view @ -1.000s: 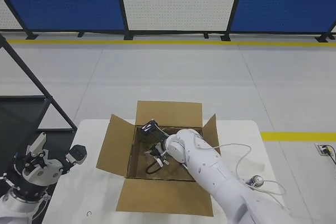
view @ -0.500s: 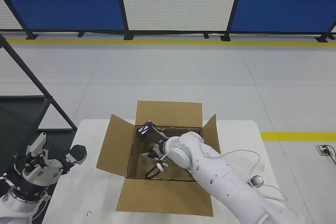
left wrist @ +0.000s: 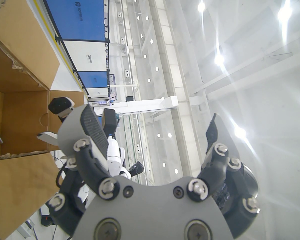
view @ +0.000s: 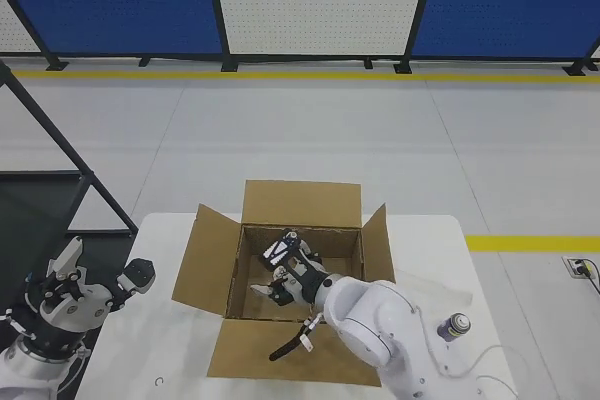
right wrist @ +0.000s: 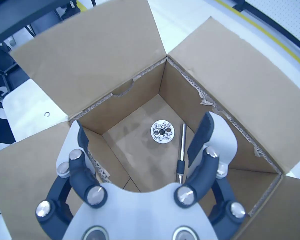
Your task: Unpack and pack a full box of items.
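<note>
An open cardboard box (view: 210, 262) stands mid-table with all flaps (right wrist: 95, 51) spread. On its floor lie a round metal disc (right wrist: 162, 132) and a metal rod (right wrist: 181, 146) with a dark band, side by side. My right gripper (right wrist: 142, 122) hangs open and empty above the box's inside, over its near half (view: 278, 291). My left gripper (left wrist: 150, 116) is open and empty, pointing up at the ceiling; it sits at the table's left edge (view: 72, 288), well clear of the box (left wrist: 22, 111).
A small can (view: 452, 326) stands on the table right of the box. A tiny ring-shaped piece (view: 158, 381) lies near the front left of the table. A black frame (view: 40, 130) stands to the left, beyond the table.
The right arm has drawn back toward the box's near side and its wrist has turned. The can on the right is now uncovered. The left arm has not moved.
</note>
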Controlling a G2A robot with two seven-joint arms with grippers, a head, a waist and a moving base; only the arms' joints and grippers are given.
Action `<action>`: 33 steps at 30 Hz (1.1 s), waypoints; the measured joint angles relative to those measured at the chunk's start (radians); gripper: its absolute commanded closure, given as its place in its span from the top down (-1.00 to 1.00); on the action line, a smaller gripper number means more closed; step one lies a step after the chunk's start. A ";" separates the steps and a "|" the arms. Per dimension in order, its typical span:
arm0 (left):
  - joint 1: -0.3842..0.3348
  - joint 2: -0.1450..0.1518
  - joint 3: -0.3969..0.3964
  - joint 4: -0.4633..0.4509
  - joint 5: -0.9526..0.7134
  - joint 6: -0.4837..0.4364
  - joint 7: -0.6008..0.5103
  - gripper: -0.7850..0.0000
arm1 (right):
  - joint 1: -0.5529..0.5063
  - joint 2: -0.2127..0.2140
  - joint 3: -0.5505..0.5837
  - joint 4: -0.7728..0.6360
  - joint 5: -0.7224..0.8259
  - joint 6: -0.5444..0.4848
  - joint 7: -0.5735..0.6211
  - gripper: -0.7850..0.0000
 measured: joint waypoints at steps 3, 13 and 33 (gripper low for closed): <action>0.000 0.000 0.000 0.000 0.000 0.000 0.000 1.00 | -0.027 0.005 0.019 -0.031 -0.007 -0.007 -0.002 1.00; 0.000 0.000 0.000 0.000 0.000 0.000 0.000 1.00 | -0.025 0.005 0.018 -0.028 -0.007 -0.007 -0.001 1.00; -0.003 0.004 0.035 -0.010 0.044 0.018 -0.037 1.00 | -0.323 0.064 0.281 -0.570 -0.109 -0.125 -0.066 1.00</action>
